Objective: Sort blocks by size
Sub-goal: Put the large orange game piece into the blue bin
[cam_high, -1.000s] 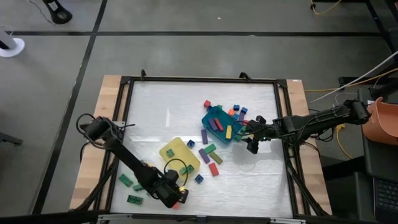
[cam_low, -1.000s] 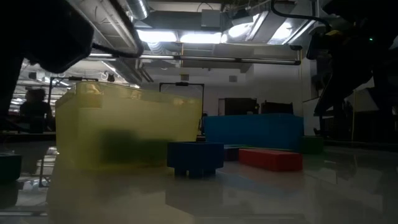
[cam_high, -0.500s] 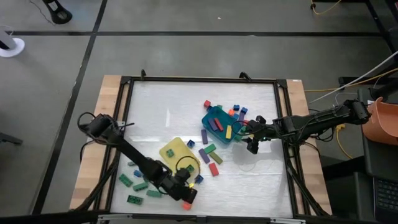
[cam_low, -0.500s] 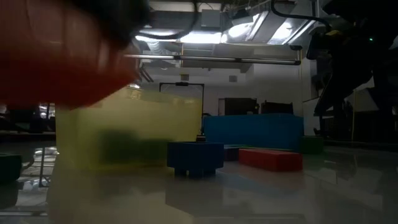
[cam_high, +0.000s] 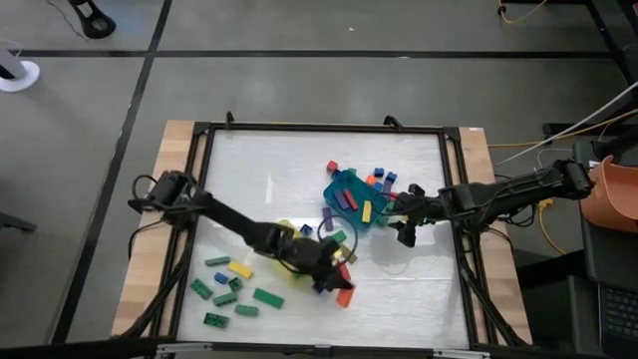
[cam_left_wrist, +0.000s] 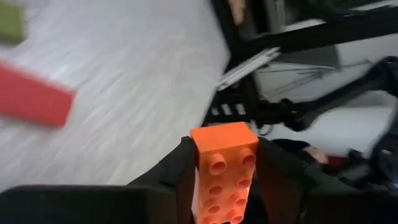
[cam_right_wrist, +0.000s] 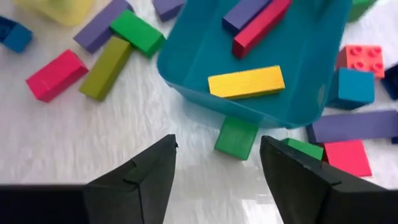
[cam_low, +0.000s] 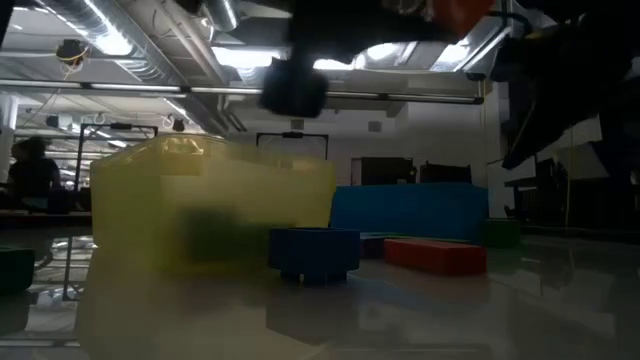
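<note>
Gripping an orange block [cam_left_wrist: 224, 168], left gripper [cam_high: 334, 271] sits just beside the yellow tray [cam_high: 271, 237]. We note right gripper [cam_right_wrist: 217, 163], fingers apart, near the teal tray [cam_right_wrist: 298, 81] holding long blocks [cam_right_wrist: 245, 81].

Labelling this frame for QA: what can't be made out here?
- High view: the studs on the long orange plastic brick the left gripper clamps are too small to tell apart.
- Low view: contents of the translucent yellow plastic tray are a dark smear behind its wall.
- Left wrist view: the red bar is motion-blurred and cut off by the edge.
- Right wrist view: the small green block is half hidden under the teal-blue plastic tray.
</note>
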`<state>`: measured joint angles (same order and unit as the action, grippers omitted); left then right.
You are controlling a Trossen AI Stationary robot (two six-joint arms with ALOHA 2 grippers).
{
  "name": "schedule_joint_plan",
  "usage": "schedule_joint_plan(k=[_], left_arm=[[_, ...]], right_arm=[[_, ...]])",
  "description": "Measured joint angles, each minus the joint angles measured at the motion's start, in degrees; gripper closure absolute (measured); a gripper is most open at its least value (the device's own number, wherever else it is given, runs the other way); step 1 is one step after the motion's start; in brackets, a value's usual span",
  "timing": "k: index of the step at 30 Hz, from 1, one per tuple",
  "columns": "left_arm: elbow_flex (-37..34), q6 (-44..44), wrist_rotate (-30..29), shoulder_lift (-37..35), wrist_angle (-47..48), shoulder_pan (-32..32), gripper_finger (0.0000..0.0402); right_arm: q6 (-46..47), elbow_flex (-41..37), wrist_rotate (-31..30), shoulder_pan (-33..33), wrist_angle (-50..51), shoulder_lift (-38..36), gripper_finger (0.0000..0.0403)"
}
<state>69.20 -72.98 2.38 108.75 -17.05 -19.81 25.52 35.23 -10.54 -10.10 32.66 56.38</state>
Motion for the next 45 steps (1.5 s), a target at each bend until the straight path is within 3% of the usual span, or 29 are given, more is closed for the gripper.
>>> schedule_joint_plan(k=[14, 23, 29, 39, 45], left_arm=[[0.0, 25.4, 1.5, 0.0, -2.1, 18.7, 0.0272], [0.0, 40.4, -0.2, 0.0, -1.0, 29.3, 0.0272], [0.0, 40.9, -0.2, 0.0, 3.2, 31.5, 0.0263], [0.0, 46.8, 0.0, 0.0, 5.9, 31.6, 0.0204], [0.0, 46.6, 2.5, 0.0, 6.2, 32.0, 0.0213]], right_arm=[[-14.0, 3.4, -0.4, 0.0, 2.3, 0.0, 0.0171], [-13.6, 3.2, -0.5, 0.0, 4.7, 0.0, 0.0171], [-8.0, 0.1, -0.5, 0.0, 4.3, 0.0, 0.0171], [-4.6, -3.3, -2.5, 0.0, -2.9, 0.0, 0.0171], [0.0, -5.7, -5.2, 0.0, -8.7, 0.2, 0.0171]])
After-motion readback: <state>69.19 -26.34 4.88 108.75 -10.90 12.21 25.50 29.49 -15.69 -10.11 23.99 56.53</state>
